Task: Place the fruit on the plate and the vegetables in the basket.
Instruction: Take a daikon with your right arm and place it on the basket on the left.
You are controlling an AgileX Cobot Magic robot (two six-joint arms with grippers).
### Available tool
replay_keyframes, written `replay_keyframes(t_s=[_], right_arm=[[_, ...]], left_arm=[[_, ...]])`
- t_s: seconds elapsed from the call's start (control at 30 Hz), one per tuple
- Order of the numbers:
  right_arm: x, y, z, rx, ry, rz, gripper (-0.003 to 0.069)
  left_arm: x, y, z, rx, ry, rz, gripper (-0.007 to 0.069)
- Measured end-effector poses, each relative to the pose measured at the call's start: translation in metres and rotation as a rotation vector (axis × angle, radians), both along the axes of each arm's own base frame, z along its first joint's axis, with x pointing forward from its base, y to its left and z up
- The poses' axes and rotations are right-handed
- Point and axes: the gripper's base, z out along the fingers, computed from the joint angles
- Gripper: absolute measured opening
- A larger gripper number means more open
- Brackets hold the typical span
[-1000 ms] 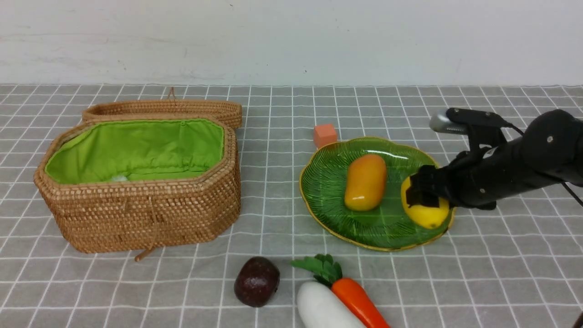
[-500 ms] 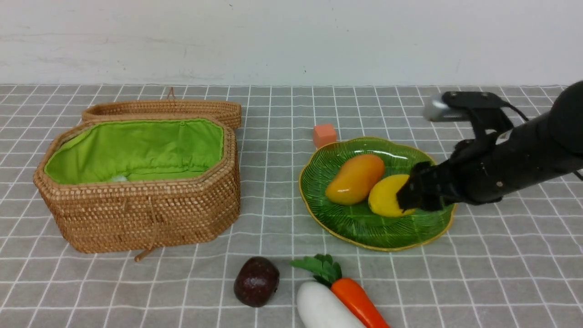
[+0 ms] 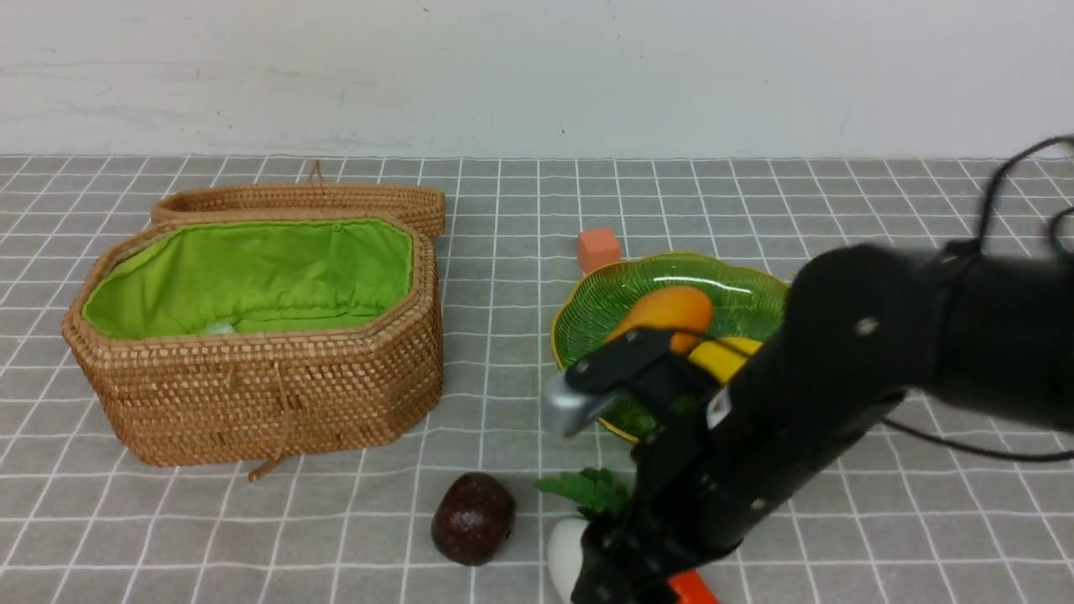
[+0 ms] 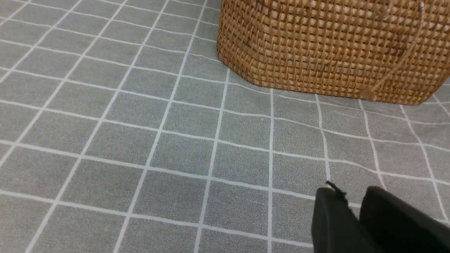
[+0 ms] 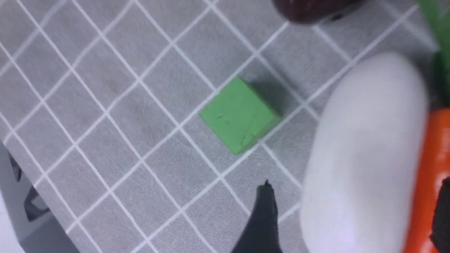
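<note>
So the right gripper [image 5: 355,181] has swung off the plate [image 3: 747,294] and now hangs wide open over the radish [image 5: 365,151], which lies beside the carrot [image 5: 434,158]. Both run diagonally, carrot leaves [image 3: 591,491] pointing far-left. The arm [image 3: 755,436] hides most of them, plus part of the lemon [image 3: 726,356]. Left gripper [image 4: 351,189]: can't tell if it's shut.

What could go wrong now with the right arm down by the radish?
The open right jaws might catch the carrot along with the radish, since the two lie side by side. The green block sits near the radish too, so a sideways drift could bump it. And the dark round fruit lies loose on the cloth, so a knock might set it rolling.
</note>
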Motion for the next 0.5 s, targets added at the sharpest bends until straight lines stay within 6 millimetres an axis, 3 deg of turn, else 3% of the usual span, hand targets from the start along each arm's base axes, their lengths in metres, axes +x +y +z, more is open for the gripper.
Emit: replay_keyframes(t_s=[0.07, 0.23, 0.33, 0.5], right_arm=[[0.001, 0.008, -0.018, -0.024, 0.046, 0.005, 0.0580], [0.004, 0.014, -0.042, -0.052, 0.102, -0.001, 0.0530], [0.005, 0.015, -0.044, -0.056, 0.107, -0.002, 0.0479], [0.005, 0.015, -0.044, -0.059, 0.114, 0.002, 0.0479]], left_arm=[[0.000, 0.000, 0.000, 0.000, 0.000, 0.000, 0.0124], [0.000, 0.000, 0.000, 0.000, 0.000, 0.000, 0.0130], [0.000, 0.000, 0.000, 0.000, 0.000, 0.000, 0.0131], [0.000, 0.000, 0.000, 0.001, 0.000, 0.000, 0.0133]])
